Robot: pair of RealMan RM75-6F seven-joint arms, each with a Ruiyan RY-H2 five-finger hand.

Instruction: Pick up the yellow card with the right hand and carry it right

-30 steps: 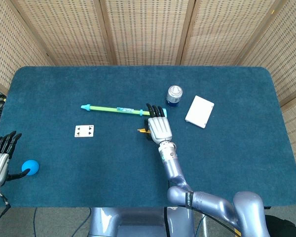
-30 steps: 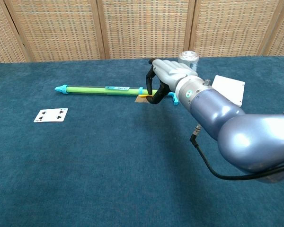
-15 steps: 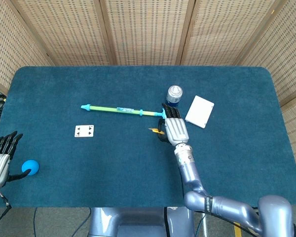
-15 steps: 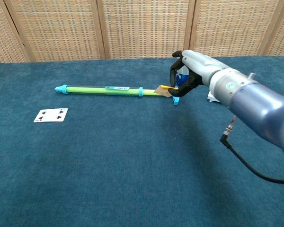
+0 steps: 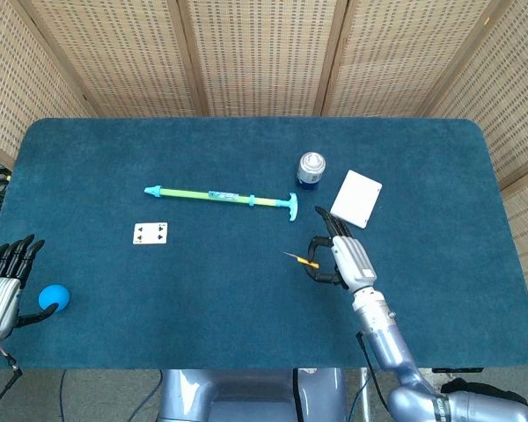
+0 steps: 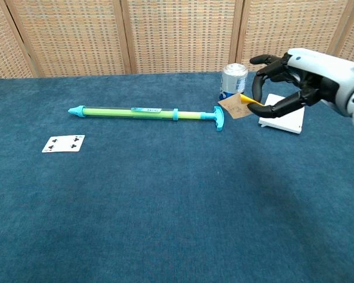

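Note:
My right hand (image 5: 341, 258) (image 6: 295, 76) pinches the yellow card (image 6: 237, 106) between thumb and a finger and holds it in the air above the table. In the head view the card (image 5: 299, 258) shows only as a thin edge at the left of the hand, right of the table's middle. In the chest view the card hangs in front of the can, tilted, showing a tan face and a yellow edge. My left hand (image 5: 3, 280) is at the table's left edge, fingers spread, holding nothing.
A green and cyan stick (image 5: 222, 197) (image 6: 147, 112) lies left of centre. A can (image 5: 311, 170) (image 6: 233, 79) and a white box (image 5: 356, 199) (image 6: 283, 118) stand at the back right. A playing card (image 5: 150, 233) (image 6: 64, 143) lies left; a blue ball (image 5: 55, 297) sits by my left hand.
My right hand has carried the yellow card to the right and toward the front, away from the stick's end, and lifted it. The left hand has stayed put.

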